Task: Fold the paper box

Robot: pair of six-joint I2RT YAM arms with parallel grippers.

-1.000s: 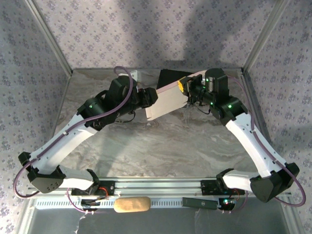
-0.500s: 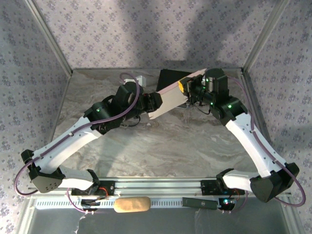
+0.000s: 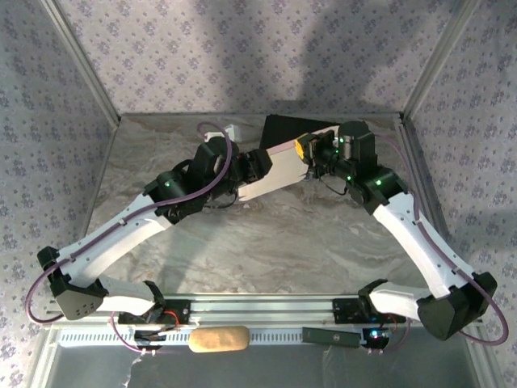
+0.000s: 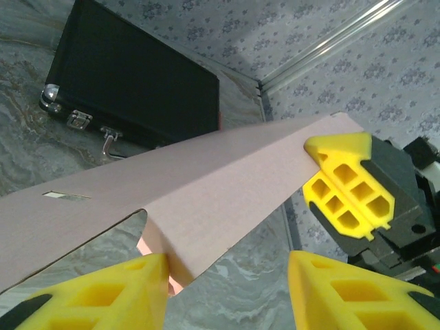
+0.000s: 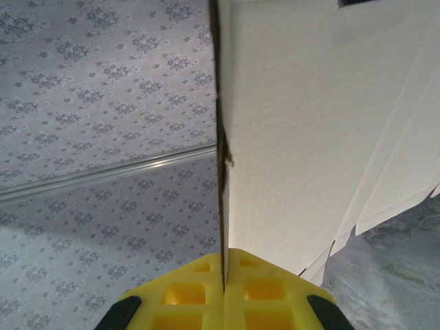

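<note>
The paper box (image 3: 279,170) is a flat pinkish card held off the table at the back middle, in front of the black case. My right gripper (image 3: 306,154) is shut on its right end; in the right wrist view the yellow pads (image 5: 261,289) pinch the card's edge (image 5: 221,206), and its pale face (image 5: 309,124) fills the right side. My left gripper (image 3: 257,165) is at the card's left end. In the left wrist view the paper box (image 4: 206,185) crosses above my left gripper (image 4: 227,292), which is open, the card's lower corner against the left finger (image 4: 110,292).
A black hard case (image 3: 284,129) with a metal handle (image 4: 110,141) lies on the marble table (image 3: 266,242) against the back wall. A small white object (image 3: 235,130) sits behind the left arm. A tan block (image 3: 218,339) and a dark bar (image 3: 331,337) rest on the front rail.
My left arm has swung right, bringing its gripper under the card's left end, with its jaws a little wider. The card has tipped slightly flatter. The right gripper keeps its grip.
</note>
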